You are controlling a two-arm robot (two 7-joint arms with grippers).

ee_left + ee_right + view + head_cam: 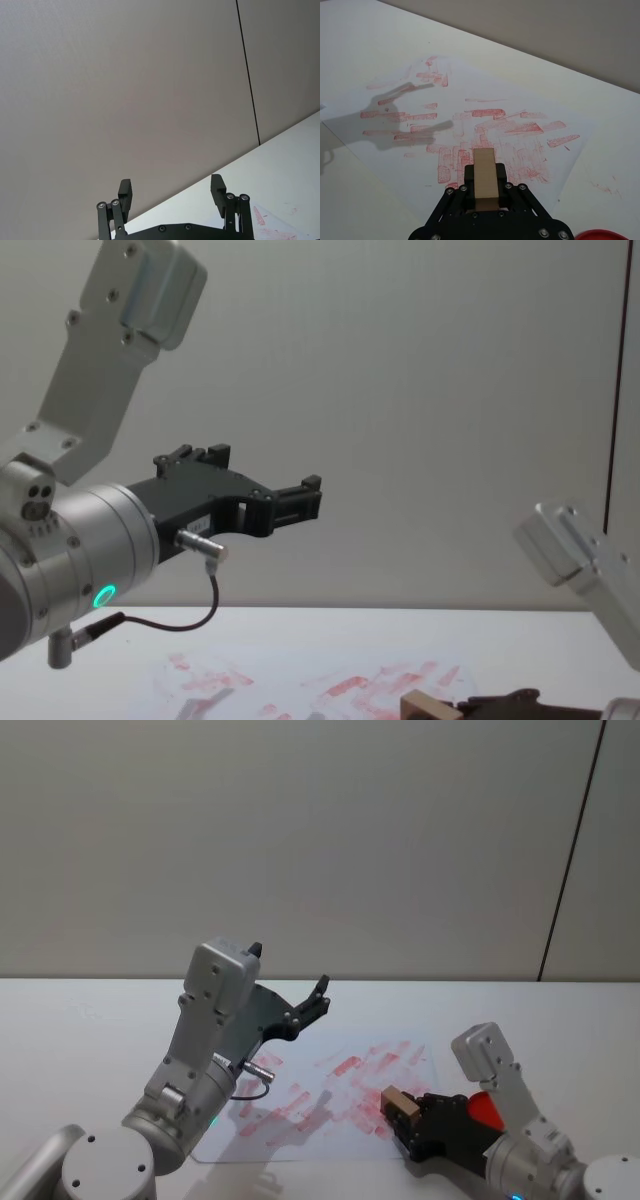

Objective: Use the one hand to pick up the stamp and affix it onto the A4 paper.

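I counted one stamp (398, 1101), a small rectangular block of pale tan wood, and my right jaws were clenched on it, one black finger (501, 176) against each long side. They held it low over the near right part of the one A4 paper (330, 1120), a white sheet crowded with smeared red ink bars and blotches. Whether the block's underside met the sheet I could not tell. The sheet lay flat on the white table (80, 1020), set square to it, with its near edge close to the table's front and its right corner just beside my right arm (510, 1115). One red round object (483, 1108) sat on the table off that corner, tucked against the arm. My left arm (205, 1050) was raised above the sheet's left side, and my left jaws were released, their two fingers (125, 192) spread apart in the air and pointing toward the grey wall (300, 830) with its single dark vertical seam (570, 850). Their shadow fell across the sheet's left half. Bare table ran wide to the left of the sheet and beyond its far edge up to the wall.
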